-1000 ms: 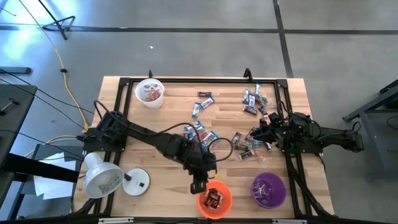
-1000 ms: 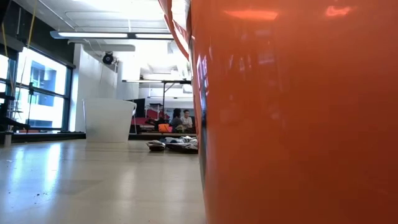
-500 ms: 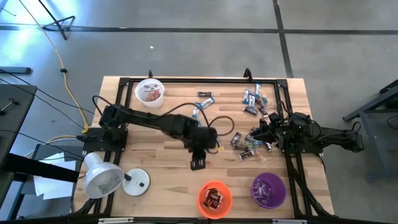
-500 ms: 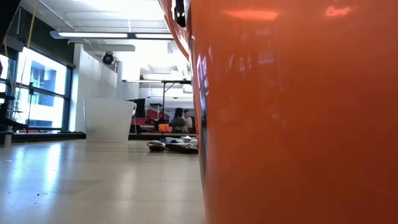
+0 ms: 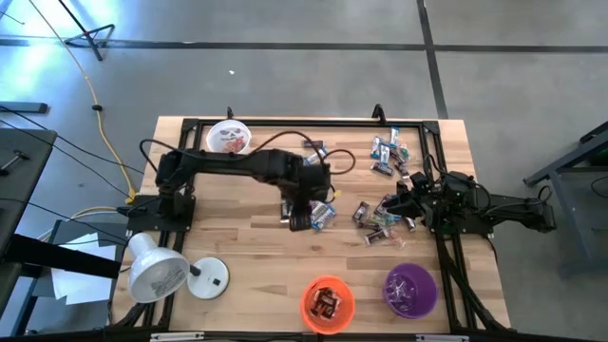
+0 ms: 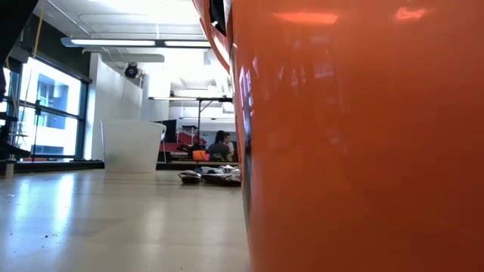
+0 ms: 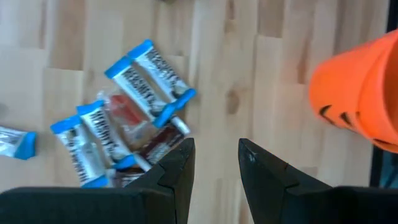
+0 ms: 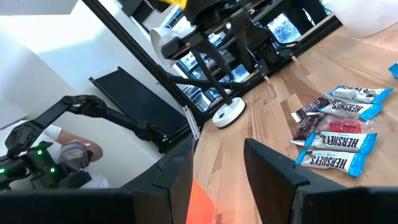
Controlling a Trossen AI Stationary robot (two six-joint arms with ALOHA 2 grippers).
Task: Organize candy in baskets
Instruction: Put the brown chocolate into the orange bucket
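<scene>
Wrapped candy lies in loose groups on the wooden table: a blue-and-white and dark cluster point(image 5: 321, 213) point(image 7: 127, 134) at the middle, more candy point(image 5: 386, 152) at the far right. My left gripper point(image 5: 297, 222) point(image 7: 214, 146) hovers open just beside the middle cluster, pointing steeply down, nothing between its fingers. The orange basket point(image 5: 328, 302) point(image 7: 360, 93) holds some candy, the purple basket point(image 5: 410, 290) stands beside it, and the white basket point(image 5: 228, 139) sits at the far left, partly under my left arm. My right gripper point(image 5: 404, 201) point(image 8: 217, 149) rests open at the table's right.
A white dome lamp point(image 5: 157, 271) with a round base point(image 5: 211, 278) stands at the near left corner. A black frame rail point(image 5: 285, 122) runs around the table top. Dark candy point(image 5: 380, 226) lies right in front of my right gripper. Bare wood lies between the middle cluster and the near baskets.
My left gripper has swung from beside the orange basket's rim toward the table's far edge, ending next to the middle candy cluster, and has turned on the way. Its fingers look the same width apart. The candy and baskets have stayed put.
</scene>
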